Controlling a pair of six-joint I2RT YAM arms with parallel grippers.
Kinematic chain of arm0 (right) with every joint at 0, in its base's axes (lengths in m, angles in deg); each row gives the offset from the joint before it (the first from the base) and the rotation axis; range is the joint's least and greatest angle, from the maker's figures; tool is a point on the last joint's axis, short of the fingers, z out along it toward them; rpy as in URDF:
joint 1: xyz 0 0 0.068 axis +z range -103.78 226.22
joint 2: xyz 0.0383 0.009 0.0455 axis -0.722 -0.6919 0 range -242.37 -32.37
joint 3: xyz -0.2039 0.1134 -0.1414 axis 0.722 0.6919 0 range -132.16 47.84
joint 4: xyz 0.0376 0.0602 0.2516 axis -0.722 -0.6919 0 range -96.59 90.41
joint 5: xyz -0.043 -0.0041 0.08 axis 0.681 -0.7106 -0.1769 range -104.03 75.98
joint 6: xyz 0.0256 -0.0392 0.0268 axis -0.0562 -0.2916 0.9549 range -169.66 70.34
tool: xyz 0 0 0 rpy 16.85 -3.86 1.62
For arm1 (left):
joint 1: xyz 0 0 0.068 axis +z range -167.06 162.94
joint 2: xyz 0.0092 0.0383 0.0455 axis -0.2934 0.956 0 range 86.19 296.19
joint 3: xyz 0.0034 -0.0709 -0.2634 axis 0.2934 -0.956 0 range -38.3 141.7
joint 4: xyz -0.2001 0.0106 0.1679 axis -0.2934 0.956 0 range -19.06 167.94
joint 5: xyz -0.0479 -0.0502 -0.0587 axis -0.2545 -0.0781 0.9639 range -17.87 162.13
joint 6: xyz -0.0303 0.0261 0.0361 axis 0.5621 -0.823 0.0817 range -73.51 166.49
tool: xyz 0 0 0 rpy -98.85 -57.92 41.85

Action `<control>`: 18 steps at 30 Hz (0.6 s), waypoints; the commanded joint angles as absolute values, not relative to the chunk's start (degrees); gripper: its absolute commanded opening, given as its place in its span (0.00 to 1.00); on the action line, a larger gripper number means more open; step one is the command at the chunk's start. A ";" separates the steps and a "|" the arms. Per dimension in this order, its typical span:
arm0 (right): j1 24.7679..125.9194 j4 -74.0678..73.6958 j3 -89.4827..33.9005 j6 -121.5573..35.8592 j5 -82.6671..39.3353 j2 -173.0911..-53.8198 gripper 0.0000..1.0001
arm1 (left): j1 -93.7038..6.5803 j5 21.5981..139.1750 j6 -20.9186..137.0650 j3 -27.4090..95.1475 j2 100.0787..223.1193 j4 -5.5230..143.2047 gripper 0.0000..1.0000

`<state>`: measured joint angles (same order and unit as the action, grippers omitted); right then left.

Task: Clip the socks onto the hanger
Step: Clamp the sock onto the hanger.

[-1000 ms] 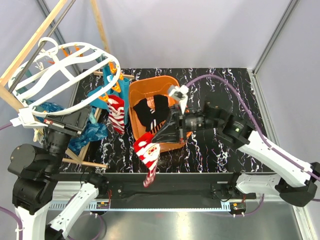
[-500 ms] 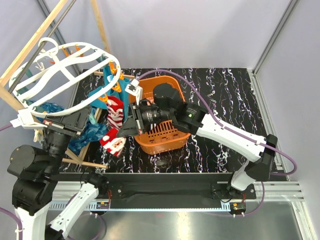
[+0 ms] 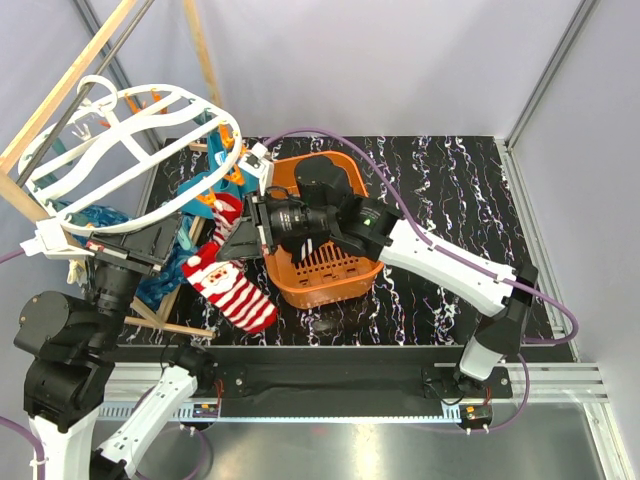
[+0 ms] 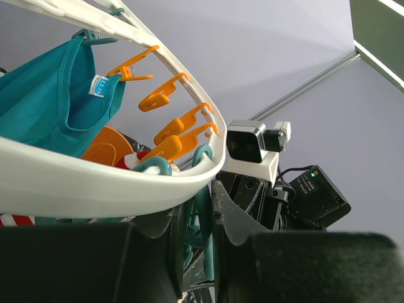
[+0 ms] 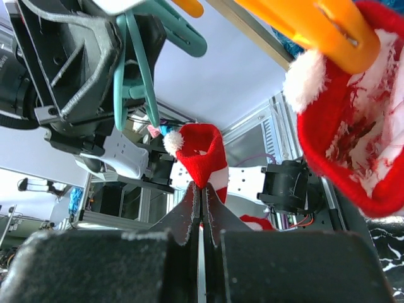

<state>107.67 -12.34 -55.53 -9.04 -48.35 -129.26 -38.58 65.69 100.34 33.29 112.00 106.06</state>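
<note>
Red-and-white striped fabric sock (image 3: 228,290) hangs from the right pincer (image 3: 237,240), which has its two fingers pressed fully together on the red cloth near the fluffy white cuff. In the overhead view this sock dangles to the left of the orange slatted plastic basket (image 3: 320,275), above the black white-veined tabletop (image 3: 450,180); whether its toe touches the surface cannot be told. The right arm reaches across the basket towards the large white oval plastic hanger (image 4: 95,189), which is tilted up at the left beside the pale wooden pole frame (image 3: 60,95).

A second red sock (image 5: 353,145) with a white trim is gripped at its cuff by an orange plastic peg (image 5: 315,25) on the hanger rim, just above and beside the held sock. More orange pegs line the rim, and a teal-blue cloth (image 4: 50,107) hangs from the rack further along.

The left pincer (image 4: 199,208) sits directly under the white rim, its dark fingers drawn close on either side of a teal plastic peg (image 5: 136,69).
</note>
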 commanded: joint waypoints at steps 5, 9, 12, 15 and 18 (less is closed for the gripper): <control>108.00 -9.79 -60.88 -7.56 -48.48 -130.20 0.00 | -38.68 67.38 99.93 32.89 110.89 104.61 0.00; 107.92 -9.26 -61.23 -7.30 -48.65 -130.20 0.00 | -38.68 67.64 99.84 32.98 111.07 104.61 0.00; 108.00 -8.99 -61.67 -6.86 -48.92 -130.63 0.00 | -38.68 67.99 99.93 33.07 111.33 104.52 0.00; 107.92 -8.73 -62.37 -6.60 -49.09 -131.07 0.00 | -38.68 67.99 100.02 32.89 111.15 104.61 0.00; 108.00 -8.91 -63.60 -6.60 -49.09 -131.60 0.00 | -38.68 67.99 100.11 32.80 111.07 104.61 0.00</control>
<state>107.67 -11.45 -59.90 -7.21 -48.57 -131.27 -38.58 65.71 100.34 32.79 111.73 106.04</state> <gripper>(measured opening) 0.011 0.181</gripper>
